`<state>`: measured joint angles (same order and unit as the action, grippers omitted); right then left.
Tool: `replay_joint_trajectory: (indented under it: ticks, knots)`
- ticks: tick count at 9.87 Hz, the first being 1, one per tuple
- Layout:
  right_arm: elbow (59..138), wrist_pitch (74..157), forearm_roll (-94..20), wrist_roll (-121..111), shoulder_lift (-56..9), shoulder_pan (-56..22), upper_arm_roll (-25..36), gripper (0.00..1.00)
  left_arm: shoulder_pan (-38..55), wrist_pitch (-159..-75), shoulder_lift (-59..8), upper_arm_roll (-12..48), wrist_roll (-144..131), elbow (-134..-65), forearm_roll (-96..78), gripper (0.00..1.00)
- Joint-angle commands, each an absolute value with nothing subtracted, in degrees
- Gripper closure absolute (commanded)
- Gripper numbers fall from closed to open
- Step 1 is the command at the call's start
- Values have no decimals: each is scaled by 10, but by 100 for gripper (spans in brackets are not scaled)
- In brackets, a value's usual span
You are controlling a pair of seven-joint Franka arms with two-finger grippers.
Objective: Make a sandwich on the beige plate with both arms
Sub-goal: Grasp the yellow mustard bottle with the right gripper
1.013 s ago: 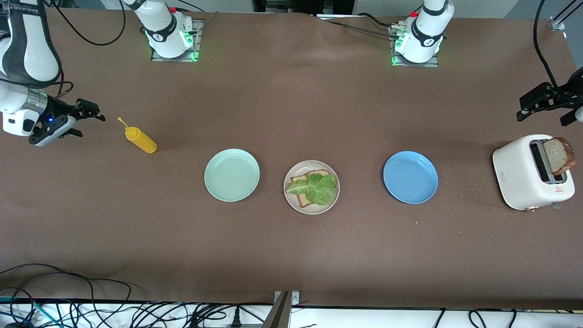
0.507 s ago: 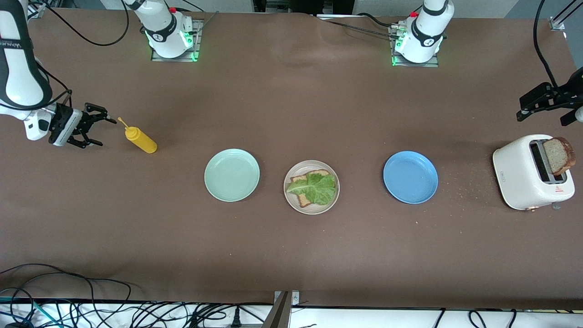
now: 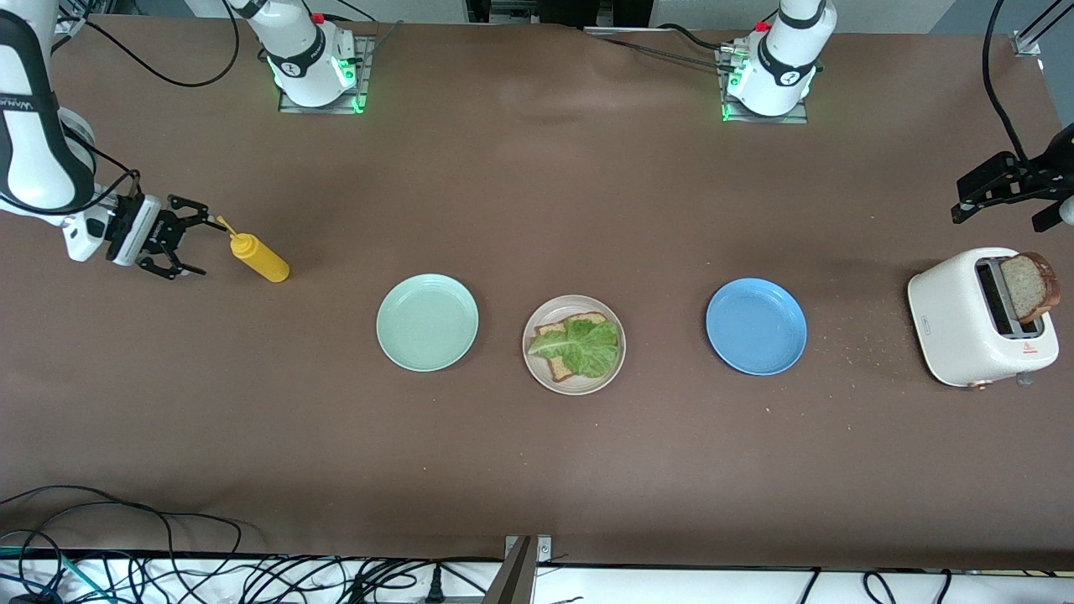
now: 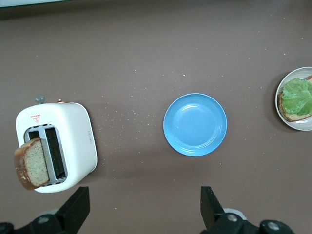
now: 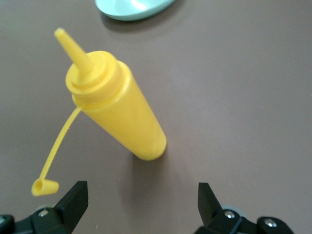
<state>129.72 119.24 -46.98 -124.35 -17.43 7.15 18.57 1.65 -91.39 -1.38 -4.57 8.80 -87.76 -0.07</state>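
Fingers [image 3: 191, 204] of the right gripper [image 3: 195, 237] were spread wide and held nothing, pointed at a yellow squeeze bottle [image 3: 261, 258] that stood tilted on the brown table [image 3: 537, 470] toward the right arm's end; its nozzle cap hung loose on a thin strap, and the fingertips were just beside the nozzle without touching it. From the right wrist view the bottle [image 5: 117, 109] stood between the two open fingers [image 5: 73, 202], apart from both. At the left arm's end of the table, the left gripper [image 3: 1003, 195] hung in the air above the table beside a white toaster [image 3: 965, 319], its fingers [image 4: 75, 209] equally wide apart and empty. One slice of brown bread [image 3: 1030, 287] stuck up out of a toaster slot, leaning toward the table's edge. Three plates lay in a row across the middle of the table: a mint green plate [image 3: 427, 322] nearer the right arm's end, a blue plate [image 3: 756, 326] nearer the left arm's end, and the beige plate [image 3: 574, 384] between them. On the beige plate lay the other bread slice [image 3: 555, 330], with a crinkly green lettuce leaf [image 3: 583, 346] spread over most of it, so the sandwich had no top slice yet. Crumbs [image 3: 847, 348] were scattered on the table between the blue plate and the toaster.
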Motion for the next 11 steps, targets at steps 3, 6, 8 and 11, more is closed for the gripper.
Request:
replay_joint_trajectory:
  ticks: [3, 6, 8, 11]
  knots:
    - [1291, 1159, -520, -1368, -212, 77, 186, 0, 15, -903, -18, -47, 98, -863, -6, 0]
    - [1289, 1147, -525, -1378, -224, 77, 185, 0, 15, -903, -18, -47, 98, -863, -6, 0]
    - [1284, 1127, -562, -1406, -235, 71, 181, 0, 15, -903, -18, -47, 98, -863, -6, 0]
    - [1273, 1126, -562, -1408, -239, 69, 163, 0, 15, -903, -18, -47, 98, -863, -6, 0]
